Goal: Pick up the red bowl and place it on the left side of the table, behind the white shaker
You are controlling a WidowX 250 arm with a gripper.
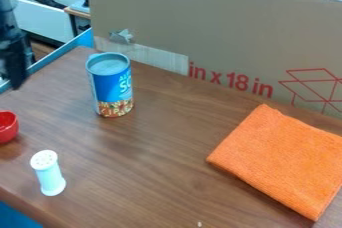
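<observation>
Desk (160, 172) has tall cardboard (214, 32) along its far edge. Orange cloth (284, 159) lies at right. The gripper (15, 74) is at the left edge; I cannot tell if it is open or closed. Blue can (112, 87) stands near the far left corner, red bowl (7, 128) more forward, white shaker (49, 173) near the front edge.

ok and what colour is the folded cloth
The cloth is plain orange, seen best in the camera view.
</observation>
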